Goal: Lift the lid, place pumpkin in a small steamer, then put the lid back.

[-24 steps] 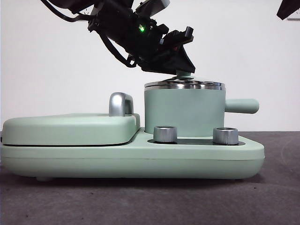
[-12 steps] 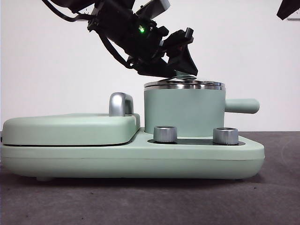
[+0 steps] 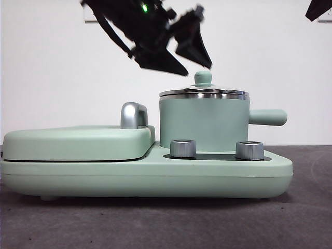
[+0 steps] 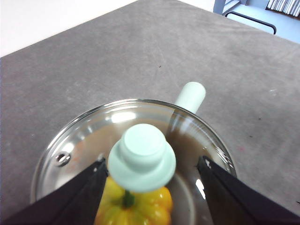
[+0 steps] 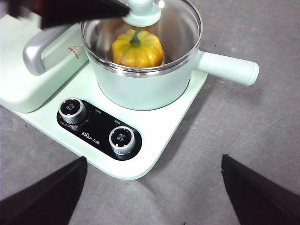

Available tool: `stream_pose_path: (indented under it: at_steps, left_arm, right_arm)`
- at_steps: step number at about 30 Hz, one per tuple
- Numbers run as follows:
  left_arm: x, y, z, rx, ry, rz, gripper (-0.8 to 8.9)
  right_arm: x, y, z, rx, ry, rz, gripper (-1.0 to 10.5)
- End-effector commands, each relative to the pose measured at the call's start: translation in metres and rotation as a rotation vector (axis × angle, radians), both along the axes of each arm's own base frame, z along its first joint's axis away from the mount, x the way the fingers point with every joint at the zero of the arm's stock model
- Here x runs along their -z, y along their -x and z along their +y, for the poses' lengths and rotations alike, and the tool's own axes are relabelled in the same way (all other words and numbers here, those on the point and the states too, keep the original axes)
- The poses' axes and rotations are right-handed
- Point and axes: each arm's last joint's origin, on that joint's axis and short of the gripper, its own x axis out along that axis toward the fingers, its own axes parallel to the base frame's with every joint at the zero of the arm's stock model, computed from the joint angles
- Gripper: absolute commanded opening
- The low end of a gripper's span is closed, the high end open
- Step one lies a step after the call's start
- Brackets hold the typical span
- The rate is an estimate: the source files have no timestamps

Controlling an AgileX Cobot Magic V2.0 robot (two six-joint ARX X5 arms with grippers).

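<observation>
A: Grey surface (image 5: 262, 140), white wall. Where's everything?

B: Glossy yellow-orange ribbed pumpkin (image 5: 137, 48) sits inside the mint-green cylindrical steamer (image 3: 203, 124), glass steel-rimmed lid (image 3: 203, 93) on. Left tool (image 3: 181, 57) spread above it, right tool (image 5: 152, 197) spread, waiting.

A: Handling?

B: Lid's probably stiff, breakable; take its knob (image 4: 142, 157).

A: Quick, what do you look like?
B: My left gripper (image 3: 194, 62) is matte black, two wedge-shaped jaws tapering to points. Black cables loop off my arm, and a small green light glows on the housing.
A: And the other one?
B: My right gripper (image 5: 152, 187), same flat black wedge jaws.
</observation>
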Motion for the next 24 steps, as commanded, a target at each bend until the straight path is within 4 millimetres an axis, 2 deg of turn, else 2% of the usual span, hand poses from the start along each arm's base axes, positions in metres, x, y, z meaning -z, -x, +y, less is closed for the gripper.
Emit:
stream_pose_path:
  at_steps: [1, 4, 9, 16, 24]
  left_arm:
    - [-0.012, 0.003, 0.006, -0.009, 0.001, 0.005, 3.2]
    - [-0.019, 0.009, 0.019, -0.036, -0.022, 0.058, 3.12]
    - [-0.027, 0.016, 0.055, -0.163, -0.042, 0.242, 3.12]
    - [-0.03, 0.028, 0.108, -0.296, -0.068, 0.304, 3.06]
    - [-0.021, 0.064, 0.166, -0.464, -0.069, 0.346, 3.03]
  right_arm:
    - [-0.002, -0.001, 0.001, 0.007, -0.017, -0.005, 4.4]
    - [-0.002, -0.001, 0.001, 0.007, -0.016, -0.005, 4.4]
    - [-0.001, -0.001, 0.001, 0.007, -0.015, -0.001, 4.4]
    - [-0.002, -0.001, 0.002, 0.001, -0.019, -0.002, 4.4]
    - [0.0, -0.006, 0.004, 0.002, -0.015, 0.008, 4.4]
